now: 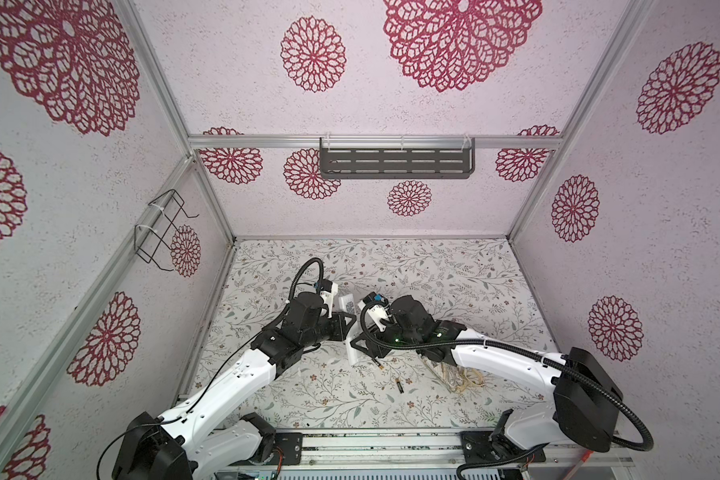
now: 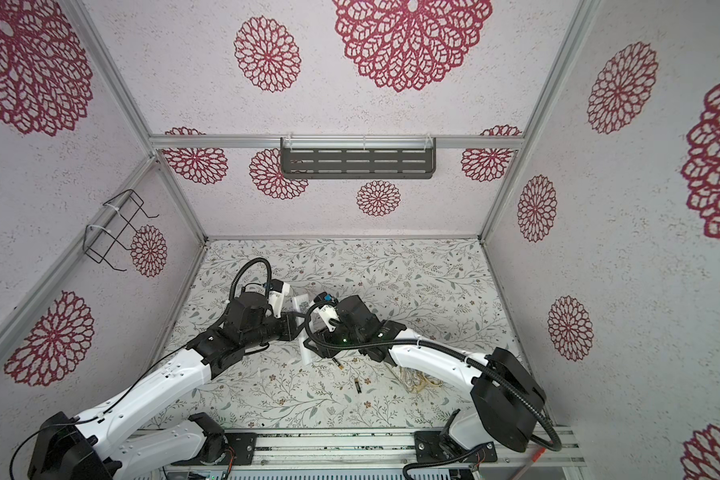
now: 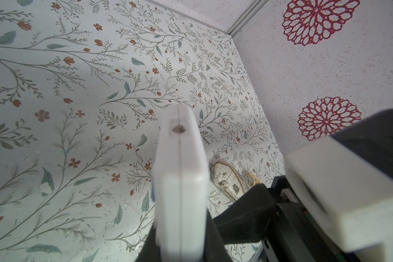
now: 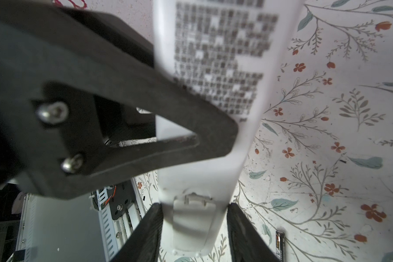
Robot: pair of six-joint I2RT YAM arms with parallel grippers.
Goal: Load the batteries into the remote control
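- The remote control (image 1: 347, 306) was found held near the middle of the floral table (image 1: 433, 282), between the two arms, in both top views.
- The left gripper (image 1: 345, 323) was clamped on the remote control; in the right wrist view one of its black fingers (image 4: 168, 127) was seen lying across the white body, just below the code sticker (image 4: 218, 56).
- In the left wrist view only the narrow edge of the remote control (image 3: 180, 181) was seen, running out from between the left gripper's fingers.
- The plain back of the remote control (image 4: 200, 179) was turned towards the right wrist camera, with the battery cover latch (image 4: 194, 198) closed.
- The right gripper (image 4: 194, 206) was placed astride the cover end, one finger (image 4: 150, 231) on each side and just beside the body. Whether the fingers were pressing on it could not be told.
- One battery (image 1: 400, 387) was noted lying flat on the table, nearer the front edge than the grippers and apart from the remote control.
- A second battery (image 1: 378, 365) was noted on the table just beside the right gripper, partly hidden by it.
- A beige pouch (image 1: 460, 378) was recorded under the right forearm.
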